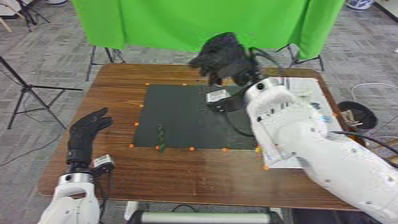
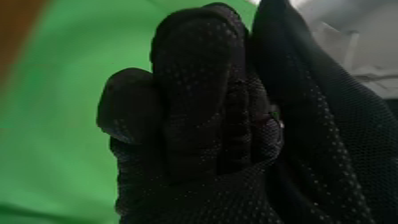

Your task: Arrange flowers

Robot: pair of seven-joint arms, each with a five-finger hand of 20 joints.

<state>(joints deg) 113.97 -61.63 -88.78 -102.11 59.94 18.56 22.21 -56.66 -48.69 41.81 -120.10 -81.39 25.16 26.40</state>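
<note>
Right hand (image 1: 222, 56): sits at the far edge of the table (image 1: 115, 100) in the head view, partly in front of the green cloth (image 1: 133, 27), arm stretched diagonally across the right side. Blurred there. Slightly open; can't tell if opening or closing. Can't tell whether it has hold of anything; right wrist view gives black glove close up, plus a tiny pale-green spot (image 2: 277, 118) against it, too small to identify. Green cloth behind the glove there too.

Left hand (image 1: 85, 132): open, relaxed, nothing in grip. Over the left part of the table, left of the dark mat (image 1: 188, 117) and apart from it. Fingers extended toward the far side, thumb out toward the mat. Can't tell if touching the wood.

Task's thing: green stem (image 1: 161, 136), slim, twisted-looking. On the mat's near-left part, lying roughly near-to-far, near end just past the mat's near edge. Apart from both hands.

Rest: orange markers (image 1: 191, 149) along the mat's borders. White sheet (image 1: 305, 89) on the right side of the table, partly behind the right arm. Black bin (image 1: 359, 115) on the floor, right of the table, with thin light-coloured pieces inside. Black tripod (image 1: 28, 87) on the grey carpet (image 1: 53, 60), left of the table. Green cloth hangs beyond the far edge.
</note>
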